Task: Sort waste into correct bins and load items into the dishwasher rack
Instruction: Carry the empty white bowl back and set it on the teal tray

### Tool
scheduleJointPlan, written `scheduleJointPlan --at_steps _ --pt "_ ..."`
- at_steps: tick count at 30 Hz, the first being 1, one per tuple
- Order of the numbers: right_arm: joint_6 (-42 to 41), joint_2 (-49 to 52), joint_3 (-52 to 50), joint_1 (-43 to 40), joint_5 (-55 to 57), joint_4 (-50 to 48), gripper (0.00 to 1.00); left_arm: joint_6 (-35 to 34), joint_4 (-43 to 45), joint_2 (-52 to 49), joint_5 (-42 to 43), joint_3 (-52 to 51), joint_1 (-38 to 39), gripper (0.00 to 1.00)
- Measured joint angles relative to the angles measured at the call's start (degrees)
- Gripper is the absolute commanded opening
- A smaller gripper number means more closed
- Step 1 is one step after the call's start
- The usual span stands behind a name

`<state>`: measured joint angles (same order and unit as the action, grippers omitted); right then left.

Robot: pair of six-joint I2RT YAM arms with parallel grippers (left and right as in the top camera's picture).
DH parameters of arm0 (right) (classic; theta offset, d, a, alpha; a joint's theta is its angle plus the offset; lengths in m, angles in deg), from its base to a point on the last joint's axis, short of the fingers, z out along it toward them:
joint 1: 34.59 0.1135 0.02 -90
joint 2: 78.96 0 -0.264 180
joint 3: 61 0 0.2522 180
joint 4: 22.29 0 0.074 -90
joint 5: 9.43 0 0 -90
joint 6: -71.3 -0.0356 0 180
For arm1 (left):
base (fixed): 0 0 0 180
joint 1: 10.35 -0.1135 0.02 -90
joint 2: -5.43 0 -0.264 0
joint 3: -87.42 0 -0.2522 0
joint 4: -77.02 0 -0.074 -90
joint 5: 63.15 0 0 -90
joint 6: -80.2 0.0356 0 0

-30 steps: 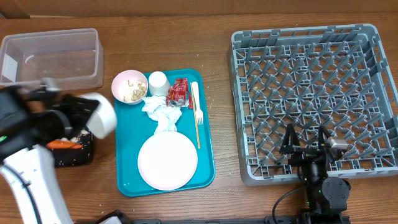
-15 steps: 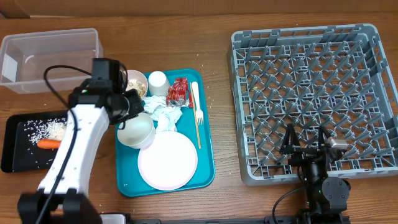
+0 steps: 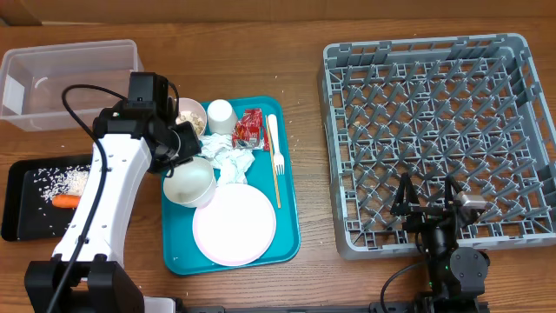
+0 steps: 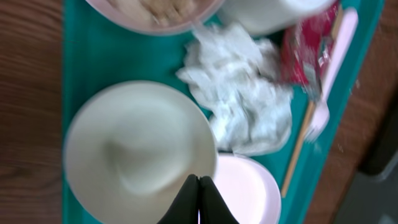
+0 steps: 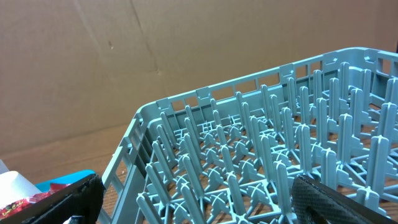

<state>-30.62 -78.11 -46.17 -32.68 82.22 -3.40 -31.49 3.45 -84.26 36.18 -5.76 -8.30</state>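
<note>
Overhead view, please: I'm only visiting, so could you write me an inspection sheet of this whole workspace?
Surface: brown wooden table.
Job's things: carrot and rice in black tray; clear tub behind it; napkins, red wrapper, fork, cup, plate and scrap bowl on teal tray; rack holds no dishes.
Clutter: nothing seen.
Claws: left claw shut on empty bowl at its rim; right claw open at the rack's near edge.
Cables: black cable loops over left arm.
Surroundings: cardboard behind rack.

Brown wooden table [image 3: 311, 174], plain cardboard backdrop [image 5: 93, 62], even light
</note>
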Motion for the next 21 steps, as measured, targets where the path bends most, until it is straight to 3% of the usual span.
scheduleJointPlan --at_steps 9,21 --pt "0.0 0.0 0.0 0.0 0.0 0.0 1.0 2.4 -6.2 0.0 6.0 -0.2 9.0 0.08" --pt "0.0 0.0 0.0 0.0 0.0 0.0 1.0 -0.7 -2.7 0.0 -2.7 -5.6 12.2 0.09"
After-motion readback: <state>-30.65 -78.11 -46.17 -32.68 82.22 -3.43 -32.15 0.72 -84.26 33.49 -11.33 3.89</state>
